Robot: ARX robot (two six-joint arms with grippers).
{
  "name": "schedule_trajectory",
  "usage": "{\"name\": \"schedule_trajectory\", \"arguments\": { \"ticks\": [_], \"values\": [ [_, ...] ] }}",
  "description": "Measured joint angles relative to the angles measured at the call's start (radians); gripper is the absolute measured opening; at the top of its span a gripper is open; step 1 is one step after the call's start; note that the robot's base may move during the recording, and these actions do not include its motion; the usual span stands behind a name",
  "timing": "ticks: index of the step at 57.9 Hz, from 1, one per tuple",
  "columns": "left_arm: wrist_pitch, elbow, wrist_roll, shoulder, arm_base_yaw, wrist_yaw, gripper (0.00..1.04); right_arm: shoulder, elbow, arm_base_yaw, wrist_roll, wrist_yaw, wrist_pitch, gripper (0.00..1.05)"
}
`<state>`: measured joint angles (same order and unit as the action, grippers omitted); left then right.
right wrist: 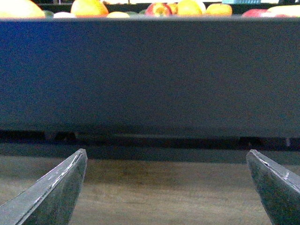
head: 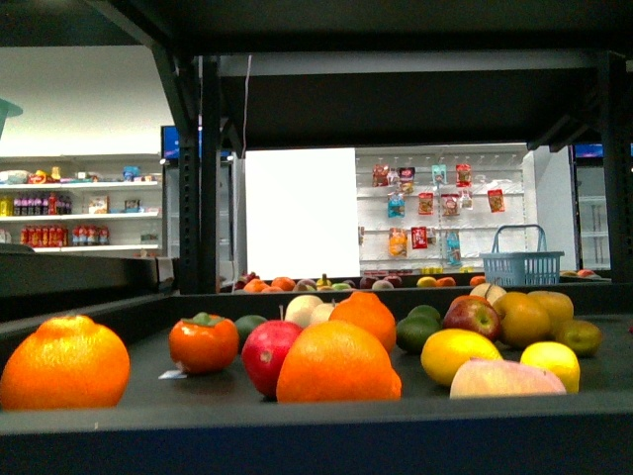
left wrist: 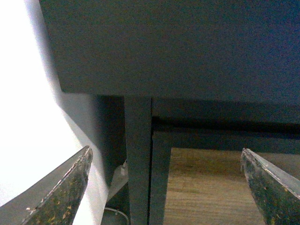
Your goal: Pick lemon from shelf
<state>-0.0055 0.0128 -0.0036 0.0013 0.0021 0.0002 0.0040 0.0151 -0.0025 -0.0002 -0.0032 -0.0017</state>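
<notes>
The black shelf (head: 316,435) fills the front view, and its tier holds mixed fruit. A bright yellow lemon (head: 550,361) lies at the front right, beside a larger yellow fruit (head: 460,354) and a pale pink fruit (head: 502,380). Neither gripper shows in the front view. My right gripper (right wrist: 167,151) is open and empty, low in front of the shelf's tall front lip (right wrist: 150,75); fruit tops show over the lip. My left gripper (left wrist: 166,150) is open and empty under a dark shelf panel (left wrist: 178,47), by an upright post (left wrist: 138,159).
Oranges (head: 336,362), a second orange (head: 64,363), a persimmon (head: 203,343) and red apples (head: 267,356) crowd the tier. A blue basket (head: 522,265) stands at the back right. White wall shelves of bottles (head: 69,213) stand far left. Wooden floor (right wrist: 159,197) lies below both grippers.
</notes>
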Motion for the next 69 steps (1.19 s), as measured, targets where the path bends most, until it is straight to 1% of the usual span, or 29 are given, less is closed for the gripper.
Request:
{"name": "schedule_trajectory", "arguments": {
  "ticks": [69],
  "values": [
    [0.0,0.0,0.0,0.0,0.0,0.0,0.97,0.0,0.0,0.0,0.0,0.001,0.0,1.02]
  ]
}}
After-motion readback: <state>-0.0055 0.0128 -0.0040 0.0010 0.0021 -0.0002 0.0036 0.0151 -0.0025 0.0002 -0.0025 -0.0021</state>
